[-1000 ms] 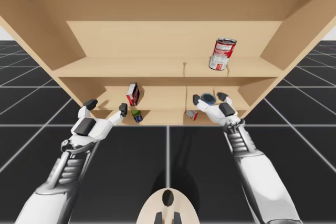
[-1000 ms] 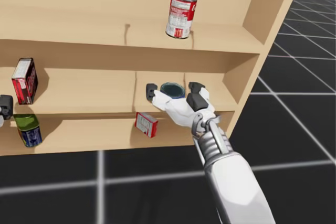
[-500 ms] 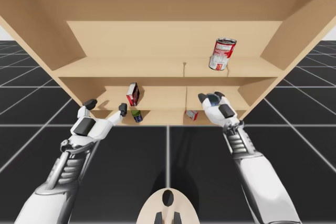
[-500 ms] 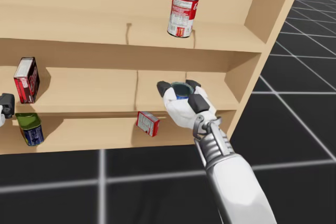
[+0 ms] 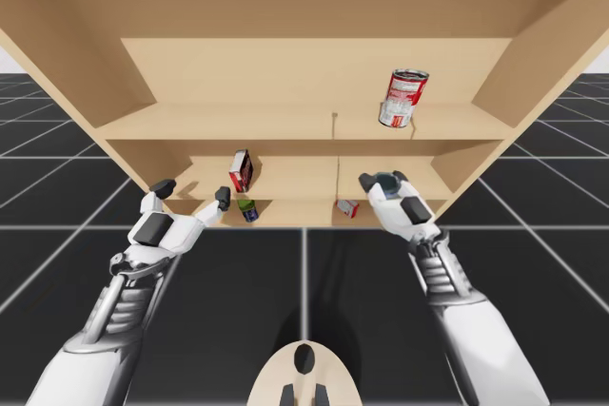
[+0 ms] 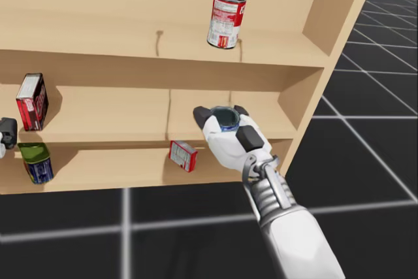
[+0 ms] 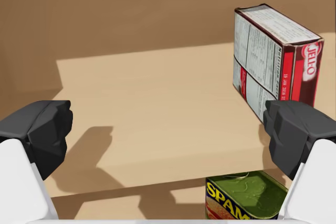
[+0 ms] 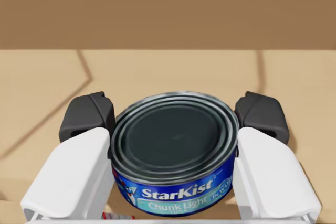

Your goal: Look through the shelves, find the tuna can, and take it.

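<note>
**Where the tuna can (image 8: 173, 156) is already clasped, only the withdrawal is left**

Since the search is judged finished, the shelves are noted briefly; the tuna can, low and round with a blue band and a dark lid, is seen at the front edge of the middle shelf (image 6: 274, 119), in its right-hand compartment. The right gripper (image 8: 173, 118) is closed about it; both fingers are pressed to the can's sides, one on each, set as wide apart as the can. Whether the can's base is off the board cannot be told.

The left gripper (image 7: 168, 129) is spread wide and nothing is held in it; it is poised before the left compartment, the red box (image 7: 273, 61) ahead of one finger, the green-topped tin (image 7: 244, 198) on the shelf below.

A tall red-and-white can (image 6: 226, 19) is noted upright on the top shelf; a small red box (image 6: 182, 155) is tilted on the lowest, just under the held can.

Done, by judgement: can found, grasp made. Left: the can to be drawn clear of the shelf.
</note>
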Motion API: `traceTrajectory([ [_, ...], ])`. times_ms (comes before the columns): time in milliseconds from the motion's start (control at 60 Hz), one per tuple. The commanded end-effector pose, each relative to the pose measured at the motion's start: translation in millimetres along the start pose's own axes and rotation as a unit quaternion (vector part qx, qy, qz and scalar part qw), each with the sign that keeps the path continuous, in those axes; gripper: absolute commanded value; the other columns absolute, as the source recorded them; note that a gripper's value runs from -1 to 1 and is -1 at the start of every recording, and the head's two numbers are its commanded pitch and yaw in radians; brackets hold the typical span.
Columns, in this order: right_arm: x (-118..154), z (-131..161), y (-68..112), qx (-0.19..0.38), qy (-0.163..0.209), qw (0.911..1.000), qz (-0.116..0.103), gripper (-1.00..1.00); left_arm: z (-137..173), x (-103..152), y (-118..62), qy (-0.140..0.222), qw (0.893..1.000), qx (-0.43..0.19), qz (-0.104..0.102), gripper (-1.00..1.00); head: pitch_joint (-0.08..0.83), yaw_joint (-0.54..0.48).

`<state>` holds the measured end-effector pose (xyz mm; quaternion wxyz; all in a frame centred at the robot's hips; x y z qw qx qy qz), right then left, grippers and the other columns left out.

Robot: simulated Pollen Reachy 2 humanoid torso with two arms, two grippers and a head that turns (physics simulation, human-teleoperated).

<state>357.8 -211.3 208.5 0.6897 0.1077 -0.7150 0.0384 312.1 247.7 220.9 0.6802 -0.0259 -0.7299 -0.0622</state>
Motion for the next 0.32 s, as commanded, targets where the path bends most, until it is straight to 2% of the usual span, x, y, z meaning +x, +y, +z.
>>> traceTrajectory([
  [17, 18, 13, 19.6, 0.006, -0.038, 0.9991, -0.017, 1.00, 0, 0, 0.0, -0.001, 1.000, 0.000, 0.000, -1.00, 0.485, -0.27],
  [167, 36, 38, 32.4, 0.014, -0.073, 0.9973, 0.000, 1.00, 0, 0, -0.6, -0.001, 1.000, -0.001, -0.001, -1.00, 0.483, -0.27],
  [317, 46, 66, 40.2, 0.023, -0.088, 0.9959, -0.001, 1.00, 0, 0, -0.9, -0.001, 1.000, 0.000, -0.002, -1.00, 0.480, -0.27],
])
